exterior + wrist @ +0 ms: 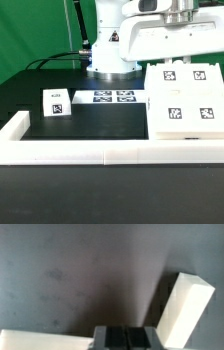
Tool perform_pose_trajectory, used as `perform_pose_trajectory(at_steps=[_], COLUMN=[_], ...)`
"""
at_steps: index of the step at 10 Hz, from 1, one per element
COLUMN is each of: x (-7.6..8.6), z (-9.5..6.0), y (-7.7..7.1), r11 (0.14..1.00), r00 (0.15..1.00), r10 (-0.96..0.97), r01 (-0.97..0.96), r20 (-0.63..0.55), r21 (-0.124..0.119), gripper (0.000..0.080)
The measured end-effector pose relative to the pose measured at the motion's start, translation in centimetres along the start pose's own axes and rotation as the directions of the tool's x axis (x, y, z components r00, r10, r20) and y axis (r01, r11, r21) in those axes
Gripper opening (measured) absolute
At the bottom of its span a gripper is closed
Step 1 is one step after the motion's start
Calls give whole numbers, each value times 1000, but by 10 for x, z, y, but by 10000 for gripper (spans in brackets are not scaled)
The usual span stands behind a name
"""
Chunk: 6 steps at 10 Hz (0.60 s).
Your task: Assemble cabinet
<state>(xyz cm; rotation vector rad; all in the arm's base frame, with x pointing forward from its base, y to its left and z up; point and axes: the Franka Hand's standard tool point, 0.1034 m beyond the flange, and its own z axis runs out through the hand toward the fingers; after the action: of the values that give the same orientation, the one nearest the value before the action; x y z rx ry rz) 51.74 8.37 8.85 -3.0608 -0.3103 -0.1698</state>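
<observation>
The cabinet's large white box [185,100] stands at the exterior view's right, with several black-and-white tags on its top and front faces. A small white tagged block [55,103] stands alone at the left of the black mat. My gripper [184,20] hangs at the back of the large box, its fingers hidden behind the box's back edge. In the wrist view the gripper [127,340] has its dark fingers pressed together with nothing between them. A white panel edge [186,305] rises beside it, and another white piece [40,340] lies on the other side.
The marker board [113,96] lies flat at the back of the mat, in front of the robot base [108,45]. A low white rail [110,152] frames the mat's front and left side. A black cable runs behind on the left.
</observation>
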Motion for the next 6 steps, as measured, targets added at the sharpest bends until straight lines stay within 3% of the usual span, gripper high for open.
perform_pose_trajectory(at_steps=[5, 6], x=[-2, 3], z=[1, -5], y=[0, 0], r11=[1000, 1000], r00=[1000, 1000], r10=[1, 0], r01=[-1, 0], r20=[3, 13], r21=[0, 4], gripper=[4, 4])
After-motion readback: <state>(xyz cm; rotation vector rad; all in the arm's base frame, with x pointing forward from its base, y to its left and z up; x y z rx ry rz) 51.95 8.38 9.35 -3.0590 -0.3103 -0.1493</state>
